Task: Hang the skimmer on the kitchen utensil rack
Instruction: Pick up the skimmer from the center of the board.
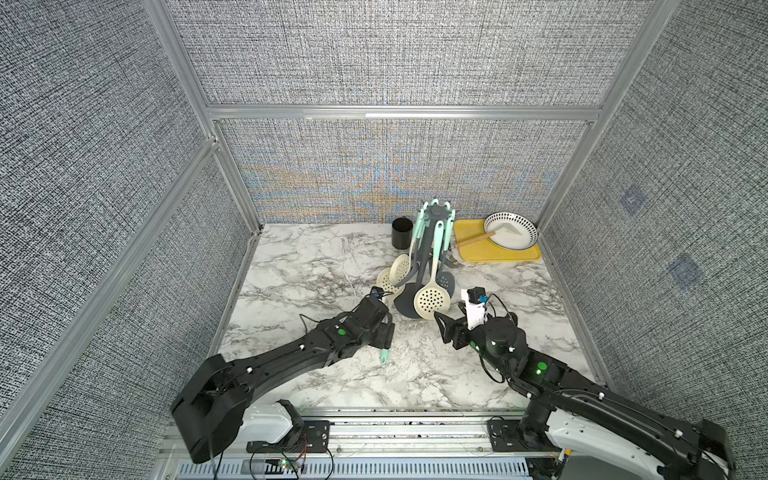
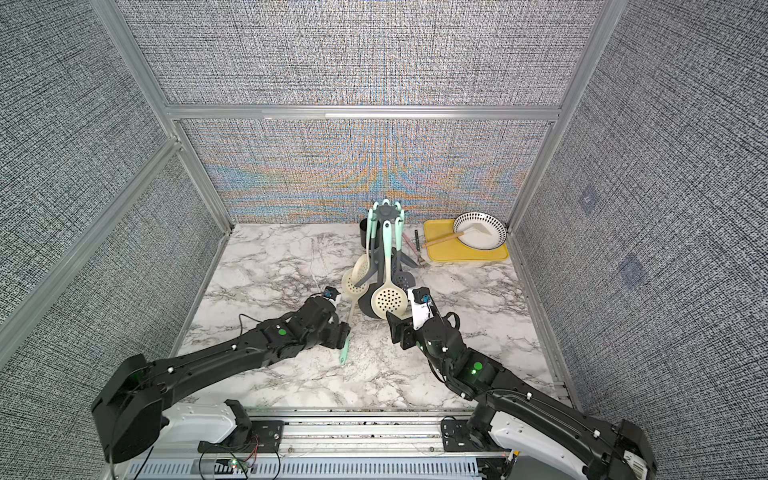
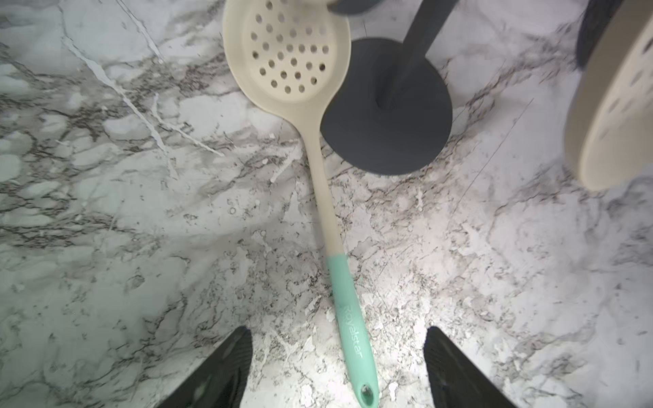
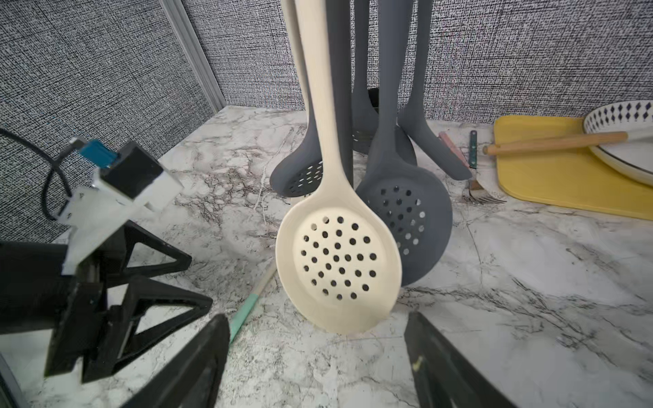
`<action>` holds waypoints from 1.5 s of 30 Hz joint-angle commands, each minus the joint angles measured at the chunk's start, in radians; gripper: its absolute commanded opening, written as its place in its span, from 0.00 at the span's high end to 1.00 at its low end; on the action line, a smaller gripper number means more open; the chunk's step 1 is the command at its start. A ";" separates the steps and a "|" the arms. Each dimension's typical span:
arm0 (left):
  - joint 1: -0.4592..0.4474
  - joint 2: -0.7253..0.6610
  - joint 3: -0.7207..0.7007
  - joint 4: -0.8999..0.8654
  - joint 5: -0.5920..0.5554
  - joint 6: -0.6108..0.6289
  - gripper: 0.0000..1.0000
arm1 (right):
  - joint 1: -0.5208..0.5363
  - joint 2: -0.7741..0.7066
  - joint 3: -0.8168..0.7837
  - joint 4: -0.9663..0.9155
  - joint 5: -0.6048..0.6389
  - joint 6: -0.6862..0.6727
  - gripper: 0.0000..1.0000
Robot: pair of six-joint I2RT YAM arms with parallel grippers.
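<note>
While skimmer [image 3: 318, 197] lies flat on bench [image 3: 106, 212], just left of kitchen utensil rack [image 3: 388, 134] base in both top views, left pincer [image 3: 337, 332] gapes astride mint handle, holding nothing. Close mid-handle squarely, leave hang-hole free. Right pincer [image 4: 317, 318] wide, empty.

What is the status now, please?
Left tool open, straddling the skimmer on the table. Right tool open, empty, facing a hung cream skimmer. Rack crowded with utensils.

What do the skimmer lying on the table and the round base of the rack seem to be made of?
The skimmer looks like matte silicone or soft plastic: cream head, mint handle, rounded edges, no sharp glints. The rack base looks like dark grey matte plastic or coated metal; its even, dull surface leaves this open.
</note>
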 commanded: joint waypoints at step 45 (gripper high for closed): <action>0.161 -0.262 -0.066 -0.248 -0.279 -0.182 0.98 | -0.020 -0.138 -0.003 0.032 -0.060 -0.002 0.22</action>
